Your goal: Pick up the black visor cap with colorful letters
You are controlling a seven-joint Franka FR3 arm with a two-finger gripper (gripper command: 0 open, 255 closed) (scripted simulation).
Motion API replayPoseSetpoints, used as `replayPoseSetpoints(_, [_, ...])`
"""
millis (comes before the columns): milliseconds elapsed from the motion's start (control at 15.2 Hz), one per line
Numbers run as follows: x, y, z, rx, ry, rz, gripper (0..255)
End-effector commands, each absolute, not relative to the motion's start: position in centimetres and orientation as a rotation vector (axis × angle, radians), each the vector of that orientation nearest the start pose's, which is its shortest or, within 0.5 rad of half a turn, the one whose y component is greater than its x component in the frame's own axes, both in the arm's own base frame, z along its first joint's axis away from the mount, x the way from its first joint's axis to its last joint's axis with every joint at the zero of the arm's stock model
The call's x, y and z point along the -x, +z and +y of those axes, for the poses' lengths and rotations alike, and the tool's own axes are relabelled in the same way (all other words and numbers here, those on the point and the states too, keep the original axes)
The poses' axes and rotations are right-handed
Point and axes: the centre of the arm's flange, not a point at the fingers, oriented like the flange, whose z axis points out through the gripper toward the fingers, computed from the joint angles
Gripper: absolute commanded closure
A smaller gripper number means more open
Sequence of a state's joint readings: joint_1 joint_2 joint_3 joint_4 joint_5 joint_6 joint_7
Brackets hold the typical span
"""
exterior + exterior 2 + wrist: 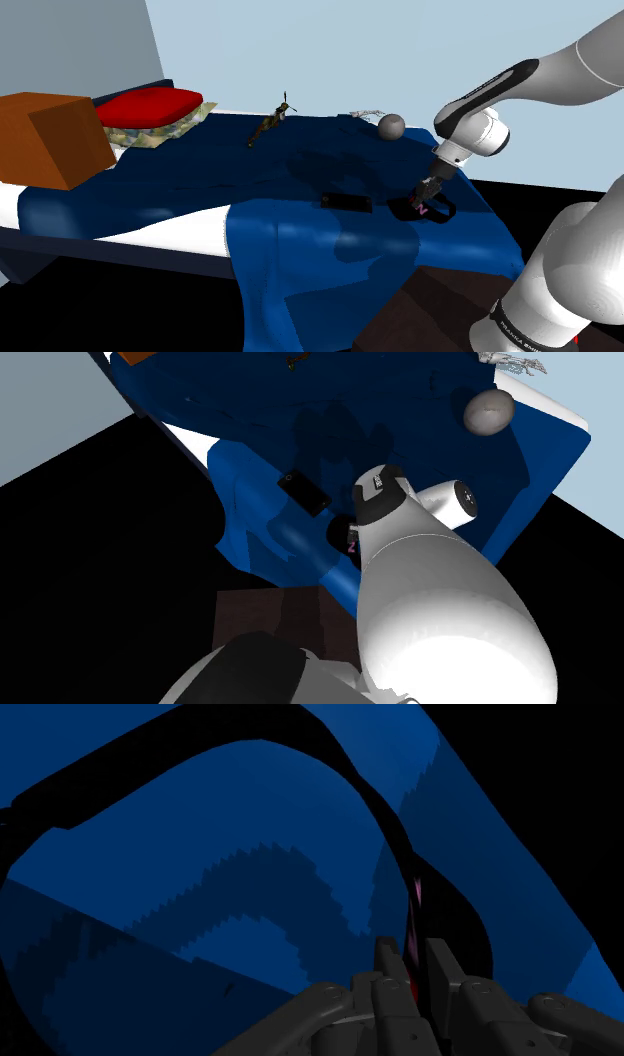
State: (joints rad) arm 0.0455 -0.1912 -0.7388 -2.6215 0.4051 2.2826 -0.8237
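Observation:
The black visor cap (437, 210) lies on the blue blanket (300, 180) near the bed's edge closest to the stand, with pink letters showing on it. My gripper (426, 199) comes down onto it from above. In the wrist view the cap's black band (330, 749) arcs over the blanket, and its lettered part (415, 904) runs down between my two fingers (392, 966), which clasp it with only a thin gap. In the second exterior view the cap (341, 531) peeks out beside the arm's wrist.
A flat black slab (346, 201) lies just to the shoulder view's left of the cap. A grey ball (390, 126) and a small dark winged figure (268, 122) sit farther back. A red pillow (148, 104) and a brown box (45, 135) are at the far left.

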Motion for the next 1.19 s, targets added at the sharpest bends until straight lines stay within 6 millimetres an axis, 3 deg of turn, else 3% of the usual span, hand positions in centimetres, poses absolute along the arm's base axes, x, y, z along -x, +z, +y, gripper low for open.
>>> replayPoseSetpoints(0, [-32.4, 28.6, -24.4, 2.689, -0.167, 0.199, 255])
replayPoseSetpoints(990, [-32.4, 36.5, -24.4, 2.689, -0.167, 0.199, 255])
replayPoseSetpoints(1122, [-32.4, 36.6, -24.4, 2.689, -0.167, 0.199, 255])
